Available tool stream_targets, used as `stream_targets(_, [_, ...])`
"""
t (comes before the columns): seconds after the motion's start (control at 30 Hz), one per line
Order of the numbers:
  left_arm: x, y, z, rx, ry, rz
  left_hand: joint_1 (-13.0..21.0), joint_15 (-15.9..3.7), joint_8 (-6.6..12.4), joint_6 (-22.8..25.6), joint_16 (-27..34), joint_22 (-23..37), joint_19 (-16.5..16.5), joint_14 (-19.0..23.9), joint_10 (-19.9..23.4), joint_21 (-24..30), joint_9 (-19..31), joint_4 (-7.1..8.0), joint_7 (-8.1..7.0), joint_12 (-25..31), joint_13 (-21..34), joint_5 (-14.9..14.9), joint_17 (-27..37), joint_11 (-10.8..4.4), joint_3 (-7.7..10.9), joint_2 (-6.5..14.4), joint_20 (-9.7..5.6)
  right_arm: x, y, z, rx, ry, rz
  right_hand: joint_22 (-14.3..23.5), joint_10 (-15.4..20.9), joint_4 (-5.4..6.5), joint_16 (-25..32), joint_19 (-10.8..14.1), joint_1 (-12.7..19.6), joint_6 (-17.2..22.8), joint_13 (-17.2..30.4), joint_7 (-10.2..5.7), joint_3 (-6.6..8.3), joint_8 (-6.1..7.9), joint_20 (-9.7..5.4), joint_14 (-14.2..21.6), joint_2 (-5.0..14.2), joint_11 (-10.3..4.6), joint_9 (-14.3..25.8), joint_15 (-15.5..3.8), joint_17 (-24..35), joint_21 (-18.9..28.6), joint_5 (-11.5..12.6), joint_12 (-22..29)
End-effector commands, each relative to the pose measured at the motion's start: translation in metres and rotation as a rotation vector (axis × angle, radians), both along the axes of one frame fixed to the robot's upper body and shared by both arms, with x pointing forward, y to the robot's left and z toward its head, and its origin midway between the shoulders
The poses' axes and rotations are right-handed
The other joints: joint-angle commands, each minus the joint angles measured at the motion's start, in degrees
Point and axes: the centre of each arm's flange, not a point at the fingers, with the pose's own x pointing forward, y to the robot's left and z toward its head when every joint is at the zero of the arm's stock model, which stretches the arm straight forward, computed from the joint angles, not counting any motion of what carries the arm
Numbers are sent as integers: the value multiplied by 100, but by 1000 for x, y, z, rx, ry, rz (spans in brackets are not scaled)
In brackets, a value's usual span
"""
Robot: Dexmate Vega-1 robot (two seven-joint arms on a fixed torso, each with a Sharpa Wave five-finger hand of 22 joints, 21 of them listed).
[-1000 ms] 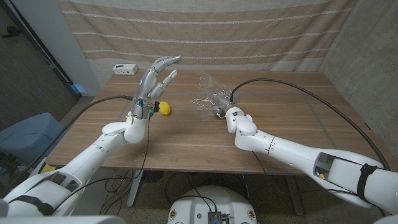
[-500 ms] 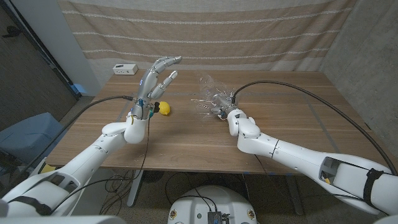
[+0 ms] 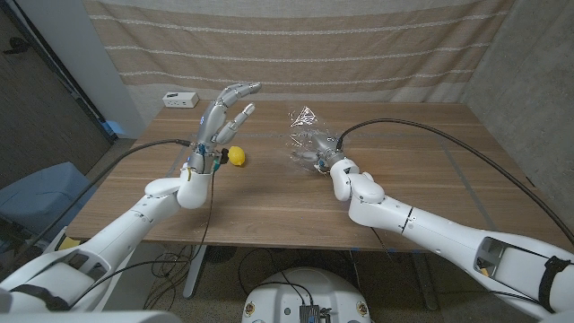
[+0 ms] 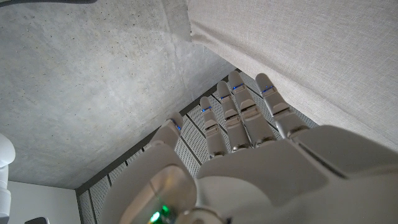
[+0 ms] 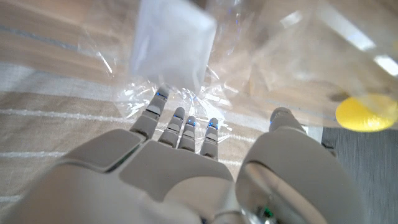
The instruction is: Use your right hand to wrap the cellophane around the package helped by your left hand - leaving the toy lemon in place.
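Crumpled clear cellophane [image 3: 303, 135] lies on the wooden table [image 3: 269, 202] right of centre, one flap standing up. Through it, in the right wrist view, a pale white package [image 5: 174, 43] shows blurred under the cellophane [image 5: 261, 56]. My right hand [image 3: 325, 158] reaches into the sheet's near edge; its fingers [image 5: 180, 124] stretch straight into the folds and the thumb stands well apart, with no pinch showing. The yellow toy lemon [image 3: 237, 156] sits to the left of the cellophane, also seen as the lemon [image 5: 364, 112]. My left hand [image 3: 221, 115] is raised above the table beside the lemon, fingers spread, holding nothing [image 4: 242, 155].
A small white box [image 3: 179, 99] stands at the table's far left corner. A striped curtain [image 3: 296, 45] hangs behind the table. Cables run along both arms over the tabletop.
My right hand has risen and drawn back slightly with the cellophane around it, and a flap of the sheet has risen at its far side. The left hand and the lemon have stayed put.
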Motion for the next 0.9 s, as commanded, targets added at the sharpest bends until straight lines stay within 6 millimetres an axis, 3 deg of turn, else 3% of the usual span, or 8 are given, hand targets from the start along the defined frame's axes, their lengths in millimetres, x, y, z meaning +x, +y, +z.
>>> stream_targets(0.03, [2,4,-2,1,15,5,-31,6,25,-18,-14,-5,-4,-4,15,19,4,4,0,-31,5,16,0,0,30,-16,10,-35,-7,26,103,-166,91,21,59,6,3,-55,-119,77,14,-6,-87,39,87,28,-61,22,12,6,-5,-54,42,37])
stream_targets(0.3, [2,8,-4,-4,20,12,-31,19,24,-32,-15,-9,-13,-8,0,18,3,-4,-8,-49,-17,16,-1,-11,29,-6,15,-43,-17,29,203,-216,145,24,195,49,13,-57,-288,236,18,42,-210,94,133,113,-171,31,7,10,-21,-101,94,67])
stream_targets(0.4, [2,10,-5,-6,21,14,-32,24,27,-31,-13,-11,-16,-11,3,18,3,-5,-4,-52,-26,16,2,19,27,3,15,-47,-24,29,282,-255,170,28,440,0,61,40,-145,480,20,41,-61,160,102,285,137,16,3,-17,-46,-114,166,127])
stream_targets(0.53, [2,10,-5,-7,20,15,-29,20,27,-38,-16,-13,-18,-17,10,18,3,-11,-2,-54,-37,17,0,9,28,5,12,-50,-34,28,384,-309,188,30,621,-33,125,144,-76,691,22,99,42,202,46,473,376,99,0,-44,-54,-115,164,161])
stream_targets(0.9, [2,15,-8,-18,27,21,-37,9,31,-43,-19,-18,-25,-25,25,19,2,-15,-14,-60,-64,16,-2,-6,23,11,19,-53,-68,26,704,-407,296,36,807,-17,217,245,-125,822,28,192,121,186,-1,714,657,199,-3,-33,-33,-132,87,177])
